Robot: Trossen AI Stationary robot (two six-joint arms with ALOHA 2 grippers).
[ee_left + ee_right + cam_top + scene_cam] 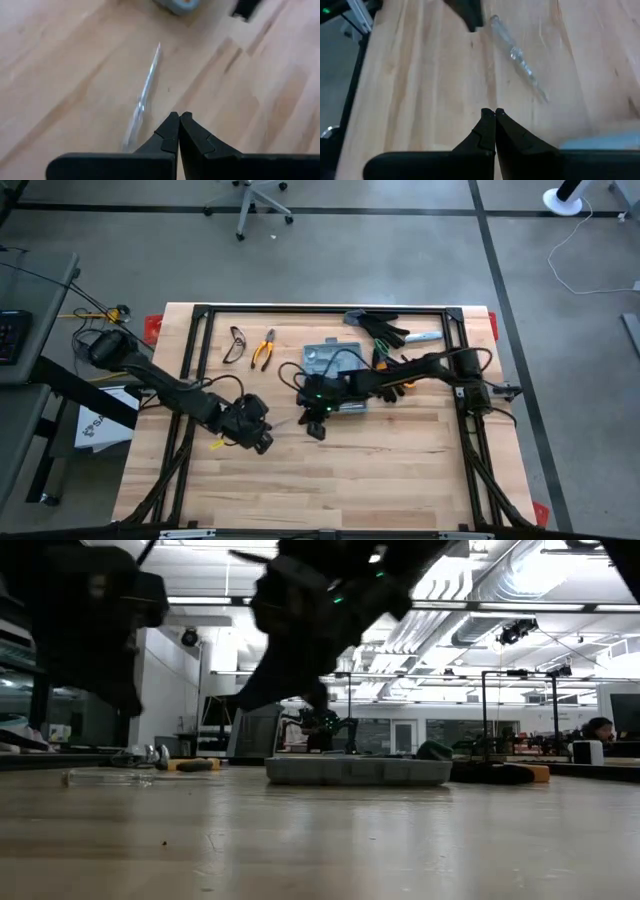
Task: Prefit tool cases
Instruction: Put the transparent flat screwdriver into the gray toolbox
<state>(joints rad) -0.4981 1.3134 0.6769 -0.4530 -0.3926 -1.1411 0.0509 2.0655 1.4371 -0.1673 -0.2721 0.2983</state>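
— Any lettering you can read anywhere?

— None. The white sheet (100, 427) beside the table's left edge carries dark marks (too small to make out), and the tool case (334, 366) shows no legible label.

— Signs in the room behind?

— None readable.

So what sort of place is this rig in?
Likely a robotics lab or workshop: wooden table on a concrete floor, exposed ceiling ducts, pliers and gloves lying about.
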